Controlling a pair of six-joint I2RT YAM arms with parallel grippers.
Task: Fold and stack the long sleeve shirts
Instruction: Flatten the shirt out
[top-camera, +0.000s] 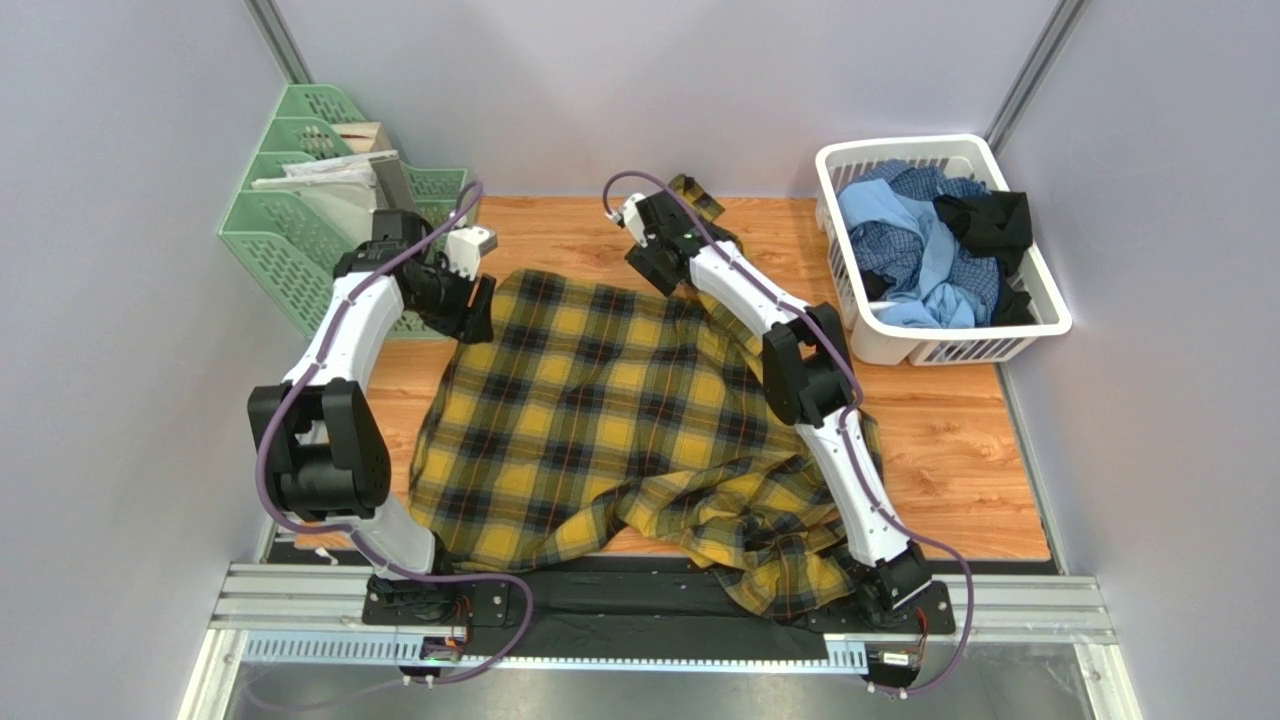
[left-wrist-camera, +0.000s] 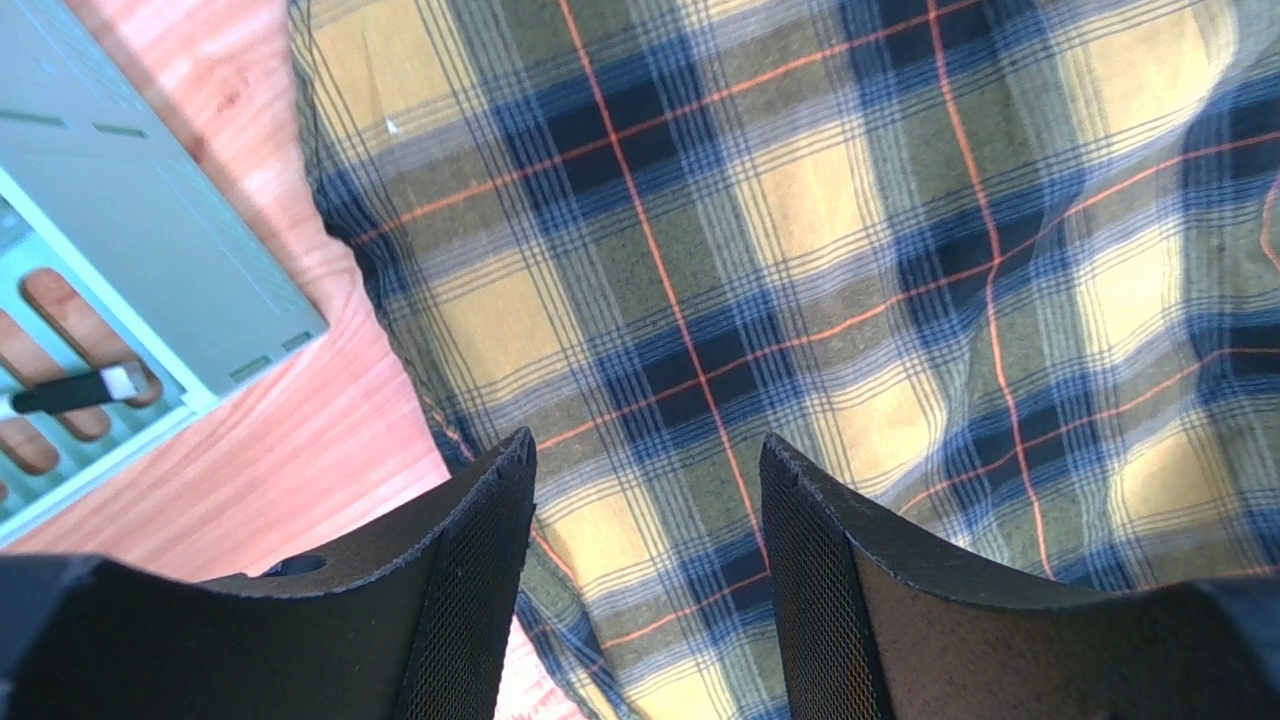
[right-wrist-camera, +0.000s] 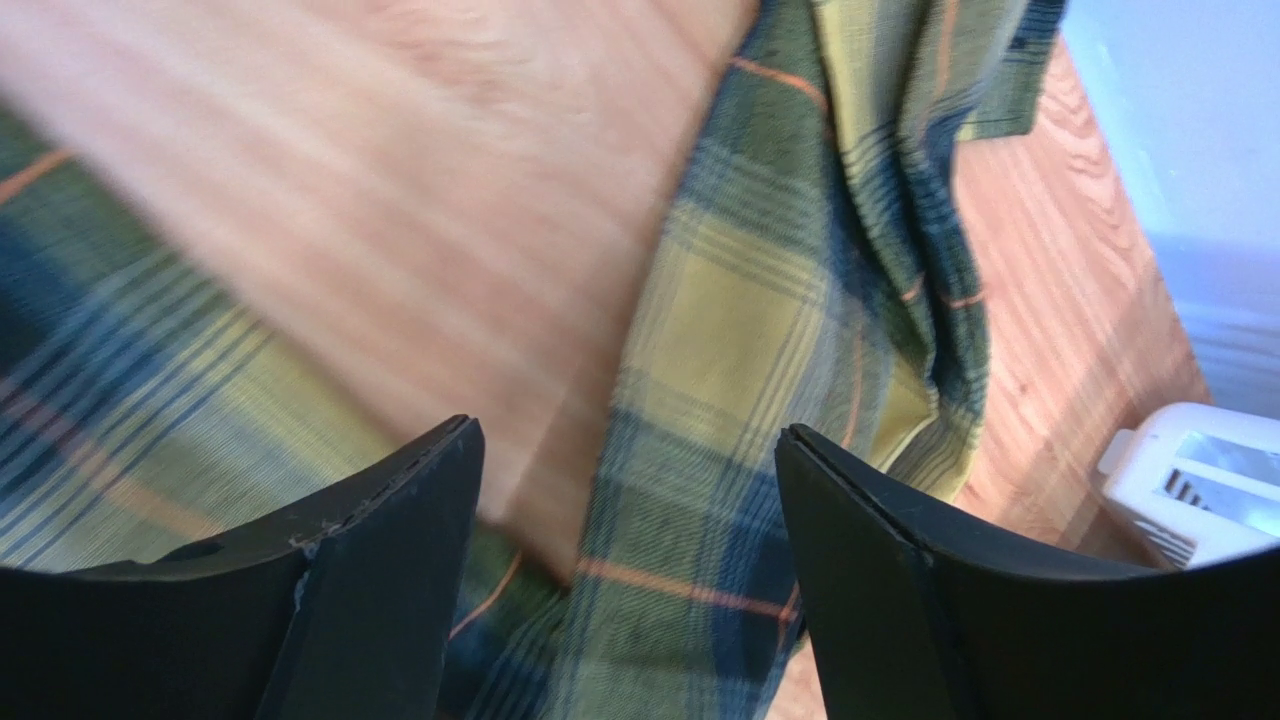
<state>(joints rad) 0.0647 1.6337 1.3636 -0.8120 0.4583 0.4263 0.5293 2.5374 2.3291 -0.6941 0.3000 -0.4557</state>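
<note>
There, the mustard-and-black plaid shirt (top-camera: 601, 405) lay spread over the middle of the desk (top-camera: 962, 435). Its flat body ran lengthwise from the far edge toward the near one. A crumpled heap of it sat by the near right corner, spilling over the near edge. One sleeve (top-camera: 694, 192) reached away toward the far edge. I could not make out the collar.

The left gripper (left-wrist-camera: 646, 465) hung over the shirt's far left corner. Its fingers (left-wrist-camera: 481, 555) were spread apart with only cloth showing below them. The right gripper (right-wrist-camera: 628, 450) was above the stretched sleeve near the far edge, jaws likewise wide and holding nothing, though its own view was smeared.

A green paper tray (top-camera: 286, 240) stood at the far left corner. At the far right corner a white basket (top-camera: 1037, 323) held the other shirts (top-camera: 917, 248), blue and black, in a tangle.
</note>
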